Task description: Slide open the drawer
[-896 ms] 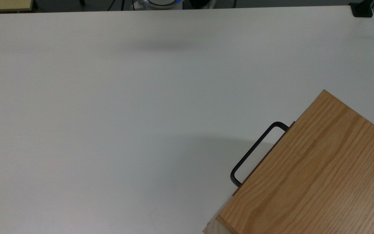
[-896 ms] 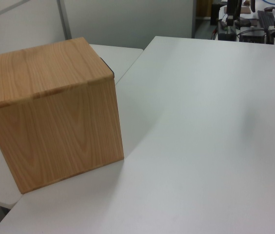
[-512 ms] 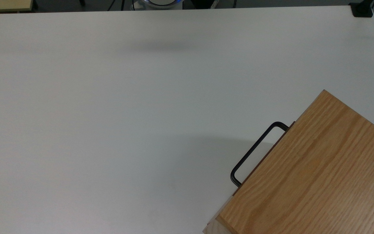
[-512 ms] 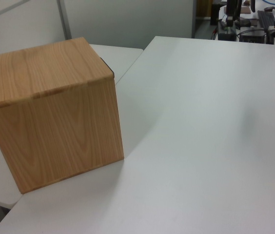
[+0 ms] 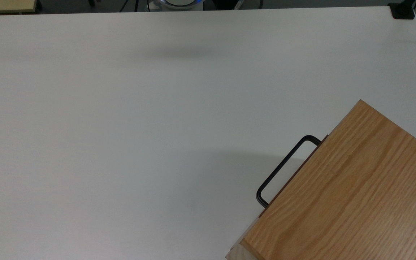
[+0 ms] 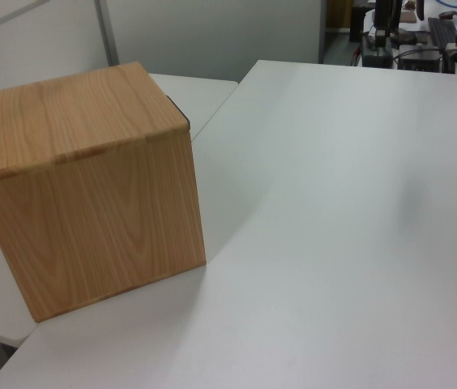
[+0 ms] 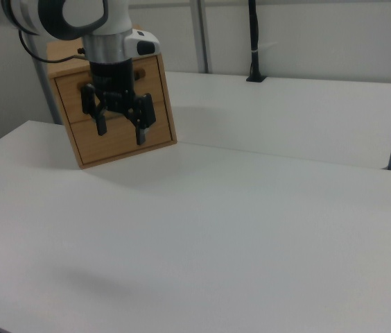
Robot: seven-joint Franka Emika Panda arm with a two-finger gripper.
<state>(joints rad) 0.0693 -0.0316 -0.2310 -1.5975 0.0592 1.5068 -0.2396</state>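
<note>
In the right view the gripper (image 7: 120, 127) hangs at 10 o'clock, its two fingers spread wide and holding nothing, in front of the wooden cabinet (image 7: 150, 94). In the top view the drawer (image 5: 294, 173) sits shut at 4 o'clock, its black handle (image 5: 282, 167) sticking out over the white table (image 5: 121, 126). No words or labels can be read.

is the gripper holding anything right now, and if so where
Nothing is held. In the right view the gripper hangs open in the air with bare jaws, in front of the wooden cabinet, not on the drawer handle.
</note>
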